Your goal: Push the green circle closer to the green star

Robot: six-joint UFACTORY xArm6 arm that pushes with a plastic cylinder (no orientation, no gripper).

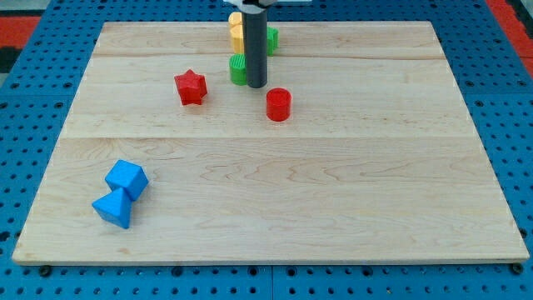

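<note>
Your tip (256, 86) sits down on the wooden board (333, 208), touching the green circular block (238, 70) at its left; rod-ended, nothing to spread. Another green block (272, 39), shape unclear, peeks out just above-right. Circle's heading: can't tell.

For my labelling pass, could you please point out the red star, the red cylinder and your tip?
red star (191, 87): camera view, top face.
red cylinder (278, 105): camera view, side wall.
my tip (256, 86): camera view, rod's lower end.

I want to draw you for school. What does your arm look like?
You can only see the end of me: a straight, round, dark grey rod, smooth and plain, with no cables or markings. My tip is flat. At the view's top there's a bit of white and grey where it joins.
</note>
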